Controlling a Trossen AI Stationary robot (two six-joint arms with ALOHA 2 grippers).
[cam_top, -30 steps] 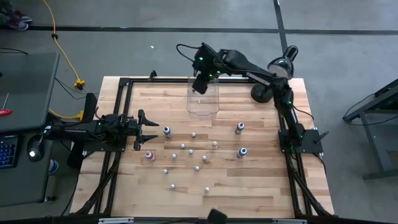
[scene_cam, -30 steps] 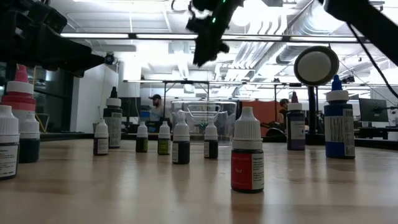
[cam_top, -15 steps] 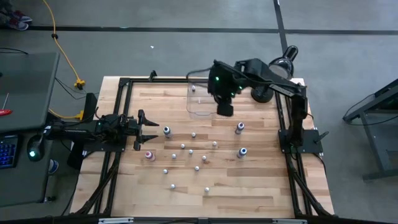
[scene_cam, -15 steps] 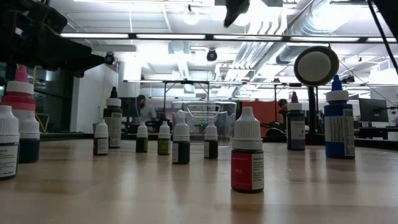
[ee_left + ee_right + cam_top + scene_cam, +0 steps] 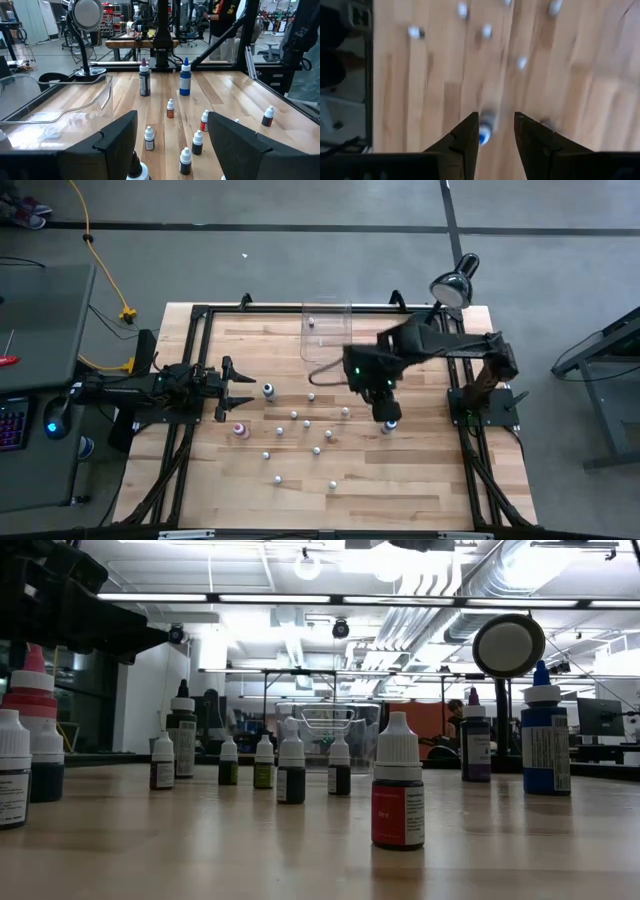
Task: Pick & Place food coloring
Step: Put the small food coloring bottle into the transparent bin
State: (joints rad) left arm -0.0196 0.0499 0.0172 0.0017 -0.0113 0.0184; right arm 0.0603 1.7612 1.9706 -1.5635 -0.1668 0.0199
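1. Bottles of food coloring [image 5: 310,423] stand scattered, upright, over the middle of the wooden desk [image 5: 400,480]; one lies inside the clear bin [image 5: 325,330] at the far edge.
2. Blue bottle [image 5: 484,134] stands right under the right gripper [image 5: 494,131], seen between its two fingers; jaws apart, not touching it.
3. Right arm [image 5: 440,345] reaches from its base toward mid-desk, gripper pointing down.
4. Left gripper [image 5: 238,388] waits level at the desk's left side, jaws wide apart, nothing held.
5. Lamp [image 5: 452,285] at the far right corner; workshop with bright ceiling lights behind.
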